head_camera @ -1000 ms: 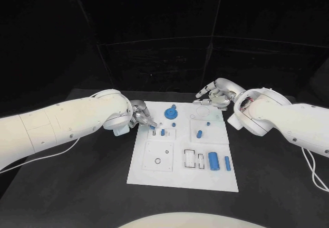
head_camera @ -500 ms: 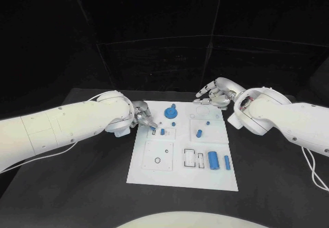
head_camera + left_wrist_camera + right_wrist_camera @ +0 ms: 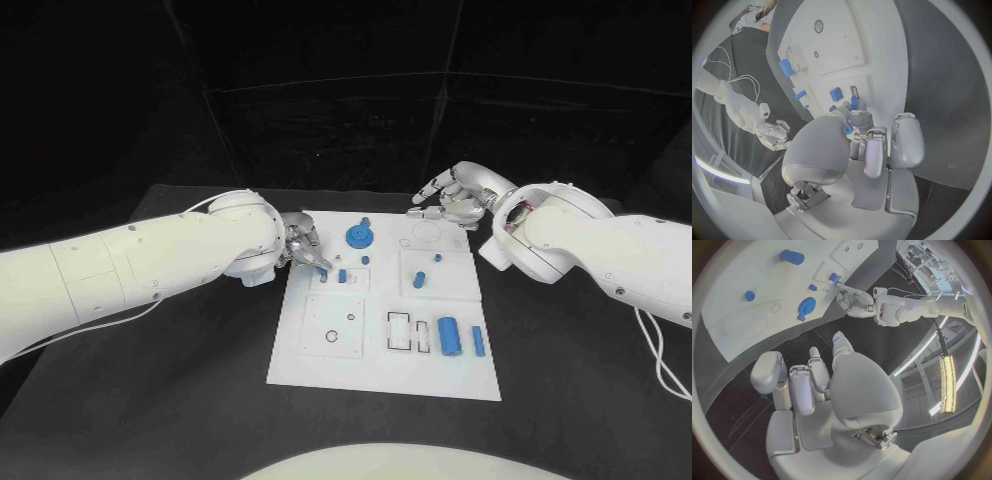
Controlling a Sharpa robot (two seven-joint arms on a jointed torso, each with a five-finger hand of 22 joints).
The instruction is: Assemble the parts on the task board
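Head view: my left robot hand (image 3: pixel 302 249) sits at the left edge of the task board (image 3: pixel 329 365), near its far end, with the fingertips over the small recessed block where one short blue peg stands. Over the last second this robot hand has stayed almost in place, with the fingertips still close to the slot area. Left wrist view shows a small blue part (image 3: pixel 848 129) pinched between the thumb and a finger, just above the board and close beside the blue piece already seated there. Judgement: the held part is being aligned with an open socket, and insertion is not yet complete.

My right robot hand (image 3: pixel 451 203) hovers past the far right corner of the board, fingers nearly closed and holding nothing; it has not moved noticeably. The right wrist view confirms nothing lies in its palm.

Remaining parts on the board: a blue gear (image 3: pixel 359 238) near the far edge, a short blue cylinder (image 3: pixel 420 281) toward the right side, and a larger blue cylinder (image 3: pixel 451 338) with a thin blue bar (image 3: pixel 479 343) beside it near the right edge. Judgement: several parts are unseated, so the assembly is at an early stage.
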